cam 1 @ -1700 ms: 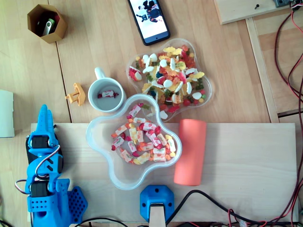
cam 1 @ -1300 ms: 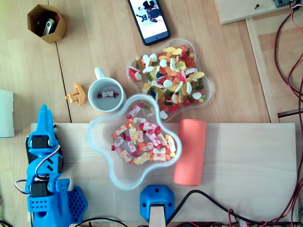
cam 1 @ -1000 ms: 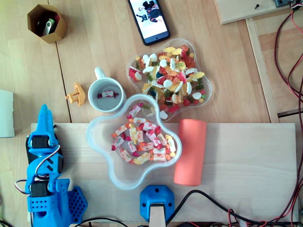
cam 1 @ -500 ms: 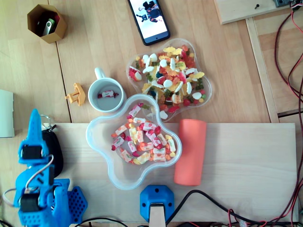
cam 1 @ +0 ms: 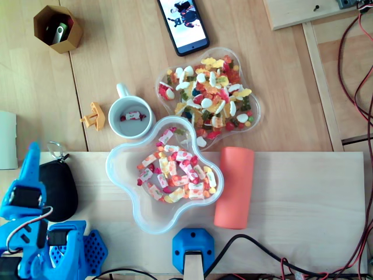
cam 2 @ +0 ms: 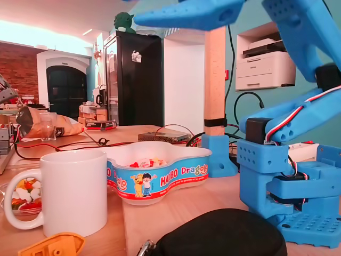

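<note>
The claw [cam 1: 30, 150] hung open and empty above the desk [cam 1: 116, 46], high enough to touch nothing. In the overhead view its tip was just left of the black pouch [cam 1: 53, 189], lying flat. A candy bowl [cam 1: 151, 220] and mug [cam 1: 112, 119] stood to its right.
</note>
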